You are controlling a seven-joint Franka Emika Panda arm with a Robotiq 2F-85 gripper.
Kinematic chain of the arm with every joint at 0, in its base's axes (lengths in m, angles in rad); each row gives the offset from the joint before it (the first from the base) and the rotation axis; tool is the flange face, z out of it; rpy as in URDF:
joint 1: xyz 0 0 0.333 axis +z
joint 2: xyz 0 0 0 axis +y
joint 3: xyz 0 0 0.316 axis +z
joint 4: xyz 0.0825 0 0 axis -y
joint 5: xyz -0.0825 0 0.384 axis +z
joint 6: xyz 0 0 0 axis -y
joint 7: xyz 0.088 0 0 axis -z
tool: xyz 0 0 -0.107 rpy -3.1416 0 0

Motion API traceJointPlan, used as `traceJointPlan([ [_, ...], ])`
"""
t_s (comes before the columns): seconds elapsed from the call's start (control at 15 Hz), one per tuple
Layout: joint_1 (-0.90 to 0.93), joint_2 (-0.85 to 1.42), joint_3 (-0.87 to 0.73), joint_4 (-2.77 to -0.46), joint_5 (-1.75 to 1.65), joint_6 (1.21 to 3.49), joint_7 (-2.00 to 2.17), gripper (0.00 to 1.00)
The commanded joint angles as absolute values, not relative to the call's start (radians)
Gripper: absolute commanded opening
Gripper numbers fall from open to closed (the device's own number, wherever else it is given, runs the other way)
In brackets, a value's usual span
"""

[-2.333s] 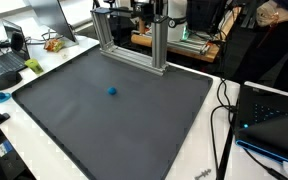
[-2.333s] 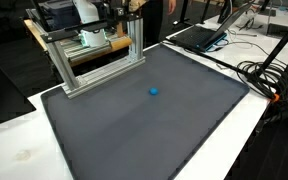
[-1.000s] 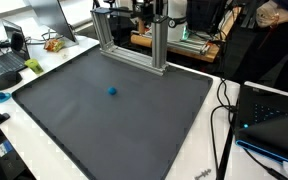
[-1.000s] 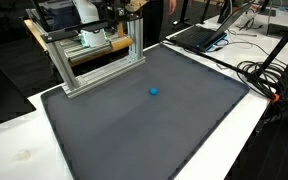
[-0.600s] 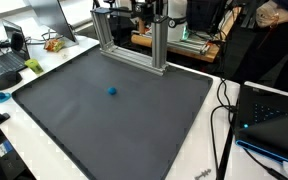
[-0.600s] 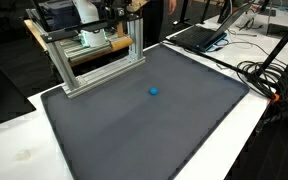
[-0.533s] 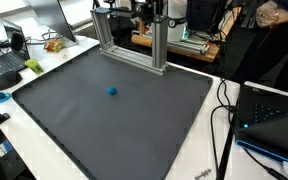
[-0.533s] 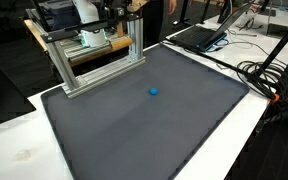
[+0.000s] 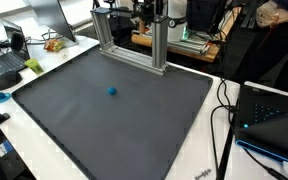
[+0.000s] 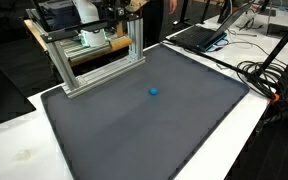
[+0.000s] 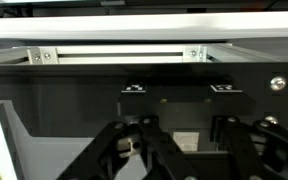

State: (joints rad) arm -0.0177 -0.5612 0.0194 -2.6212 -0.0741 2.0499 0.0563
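A small blue ball (image 9: 111, 91) (image 10: 153, 91) lies alone on a big dark mat (image 9: 134, 130) (image 10: 154, 135), a little towards the back. On the mat's back edge stands an aluminium frame (image 9: 134, 40) (image 10: 94, 60). My gripper (image 11: 182, 172) appears in the wrist view, where its black linkage bars rise from the bottom edge in front of a dark panel (image 11: 174, 90) with two small markers. The fingertips are in that view, at the bars' upper ends. The bars stand apart, closing on something pale between them. The gripper is far from the ball and appears in part at the top of both exterior views.
An open laptop (image 9: 4, 62) and a small green object (image 9: 33, 65) sit on the white table beside the mat. Another laptop (image 10: 199, 35) and a tangle of black cables (image 10: 269, 75) lie along the opposite side. People and equipment fill the background.
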Motion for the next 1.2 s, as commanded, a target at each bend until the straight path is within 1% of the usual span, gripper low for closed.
traceJointPlan([
  [0.0,-0.017,-0.558,0.018,-2.605,-0.061,2.011,0.064,0.22],
  [0.67,-0.033,-0.551,0.021,-2.589,-0.082,2.163,0.084,0.22],
  [0.93,-0.042,-0.486,0.024,-2.516,-0.097,2.212,0.082,0.22],
  [1.13,-0.039,-0.389,0.021,-2.42,-0.094,2.226,0.075,0.22],
])
